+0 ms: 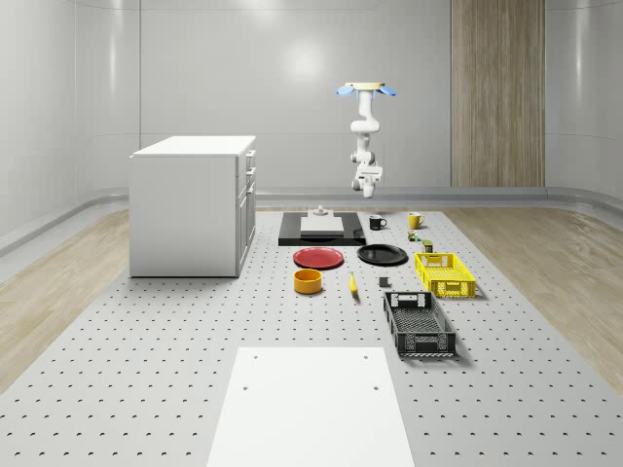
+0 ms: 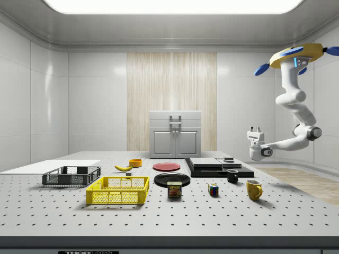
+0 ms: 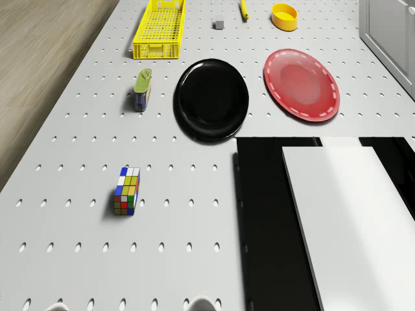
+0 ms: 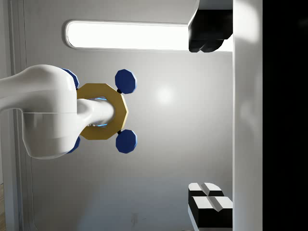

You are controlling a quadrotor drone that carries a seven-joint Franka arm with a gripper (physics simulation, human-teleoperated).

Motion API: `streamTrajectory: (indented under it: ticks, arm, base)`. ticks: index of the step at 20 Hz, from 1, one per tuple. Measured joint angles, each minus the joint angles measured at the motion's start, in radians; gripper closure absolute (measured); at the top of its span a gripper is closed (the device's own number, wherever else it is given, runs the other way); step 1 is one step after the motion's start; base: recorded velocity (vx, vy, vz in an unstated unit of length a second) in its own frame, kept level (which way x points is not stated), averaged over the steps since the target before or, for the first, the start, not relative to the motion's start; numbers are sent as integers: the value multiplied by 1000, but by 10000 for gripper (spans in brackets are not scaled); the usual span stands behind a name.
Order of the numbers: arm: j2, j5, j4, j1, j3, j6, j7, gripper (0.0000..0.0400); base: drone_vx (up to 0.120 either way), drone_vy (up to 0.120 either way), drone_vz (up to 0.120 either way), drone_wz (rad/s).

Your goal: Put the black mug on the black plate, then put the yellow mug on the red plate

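The black mug (image 1: 377,222) (image 2: 232,176) and the yellow mug (image 1: 415,220) (image 2: 254,189) stand upright on the table near its far edge. Nearer the middle lie the black plate (image 1: 382,255) (image 2: 172,179) (image 3: 211,98) and the red plate (image 1: 318,258) (image 2: 166,166) (image 3: 301,84), side by side and bare. The drone (image 1: 365,89) (image 2: 296,55) (image 4: 101,111) hovers high beyond the mugs. My gripper (image 1: 367,179) (image 2: 256,130) (image 4: 209,118) hangs well above the black mug, turned upward and open, with nothing between its fingers (image 4: 207,33).
A black tray with a white block (image 1: 321,227) (image 3: 350,214) sits beside the black mug. Near the plates are a Rubik's cube (image 2: 213,190) (image 3: 127,190), a can (image 2: 174,189) (image 3: 142,90), a yellow basket (image 1: 444,273), a black basket (image 1: 419,324), a yellow bowl (image 1: 308,281), a banana (image 1: 352,283) and a white cabinet (image 1: 195,204).
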State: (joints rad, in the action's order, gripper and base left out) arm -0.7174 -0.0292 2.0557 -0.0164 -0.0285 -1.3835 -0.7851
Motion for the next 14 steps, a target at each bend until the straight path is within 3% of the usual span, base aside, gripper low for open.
streamTrajectory:
  ticks: [8,14]
  arm:
    - [-6,-94,10,-21,-67,-7,-12,0]
    - [-18,-309,51,-69,-218,-17,-43,0]
  base:
    - [120,0,0,0]
    - [107,0,0,0]
